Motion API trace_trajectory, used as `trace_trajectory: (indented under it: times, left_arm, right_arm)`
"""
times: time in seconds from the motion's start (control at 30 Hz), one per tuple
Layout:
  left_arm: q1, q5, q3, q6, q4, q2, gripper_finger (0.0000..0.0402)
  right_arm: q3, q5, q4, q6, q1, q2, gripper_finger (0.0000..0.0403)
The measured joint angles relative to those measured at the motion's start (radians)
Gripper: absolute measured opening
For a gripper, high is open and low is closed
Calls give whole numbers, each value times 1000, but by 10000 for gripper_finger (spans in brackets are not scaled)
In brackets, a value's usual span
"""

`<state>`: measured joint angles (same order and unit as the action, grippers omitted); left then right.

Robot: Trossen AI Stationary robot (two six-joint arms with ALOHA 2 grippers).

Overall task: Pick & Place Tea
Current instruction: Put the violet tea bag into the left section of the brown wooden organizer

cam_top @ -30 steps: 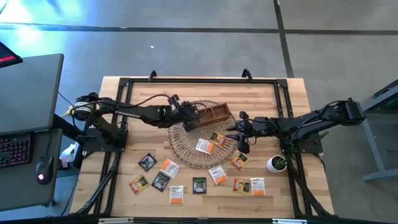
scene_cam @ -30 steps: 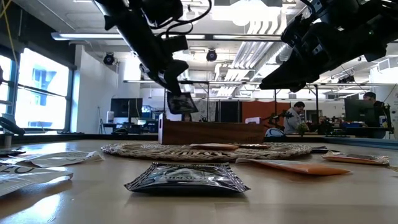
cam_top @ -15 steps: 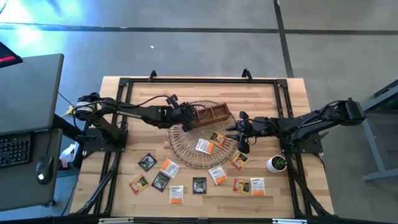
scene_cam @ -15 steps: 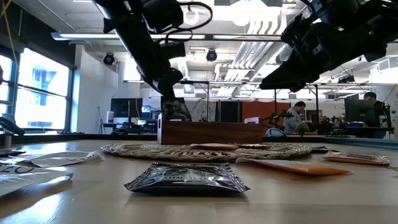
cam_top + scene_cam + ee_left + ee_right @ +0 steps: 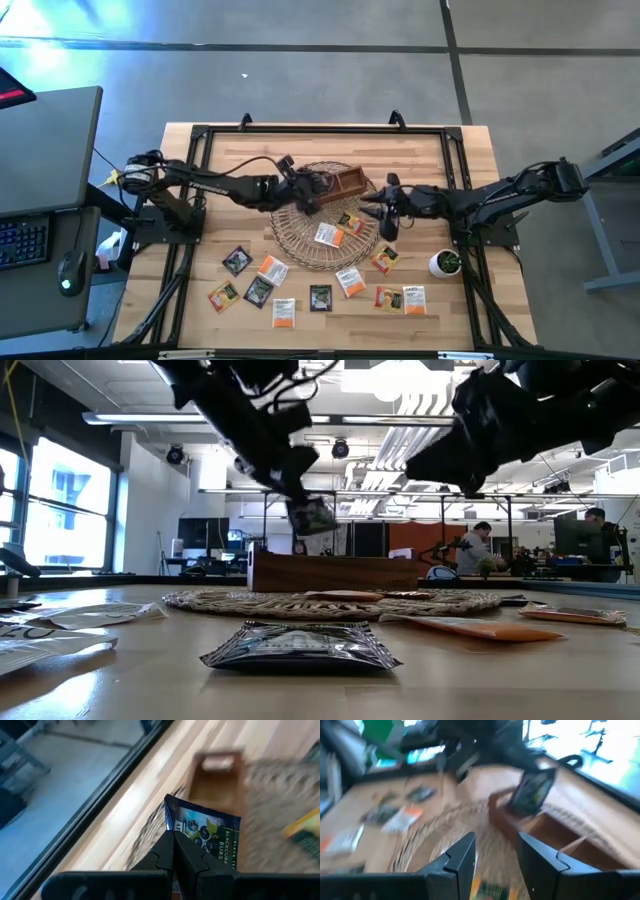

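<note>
— Tea sachets (image 5: 318,296) lie scattered across the lower middle of the high view, on the table (image 5: 470,140). Where is the one being handled?

— One dark sachet (image 5: 207,836) is pinched at its upper edge by the left gripper (image 5: 174,851), whose fingers are clenched on it. In the low view it hangs tilted in the air (image 5: 312,517), above the wooden tray (image 5: 335,572). In the high view that spot is just above centre, at the tray's left end (image 5: 340,181).

— What room is there around it?

— The tray sits on the upper part of the round wicker mat (image 5: 300,240), close to the black frame rail (image 5: 320,129) that runs along the top edge of the table. The right gripper (image 5: 385,212) hovers just right of centre, over the mat's right rim, near the tray's right end, with its fingers (image 5: 462,857) spread apart and nothing between them. The two grippers are near each other but apart. Bare wood lies to the upper right of the table.

— Anything hard to make out?

— The tray's compartments blur in both wrist views, so which one lies under the sachet cannot be told. In the high view the left gripper (image 5: 305,192) covers the held sachet. A small potted plant (image 5: 445,263) stands at the table's right side.
</note>
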<state>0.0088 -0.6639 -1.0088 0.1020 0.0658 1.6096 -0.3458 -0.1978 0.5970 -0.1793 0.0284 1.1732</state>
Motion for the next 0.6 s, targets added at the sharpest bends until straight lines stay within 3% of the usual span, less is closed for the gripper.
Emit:
trace_trajectory:
  times: [0.23, 0.6]
  left_arm:
    - [-71, -1, 0, 0, -170, 0, 0]
    - [-121, 48, 0, 7, -349, 0, 0]
  right_arm:
    - [0, -140, 19, -128, -1, 0, 138]
    - [0, -84, 50, -289, -5, 0, 138]
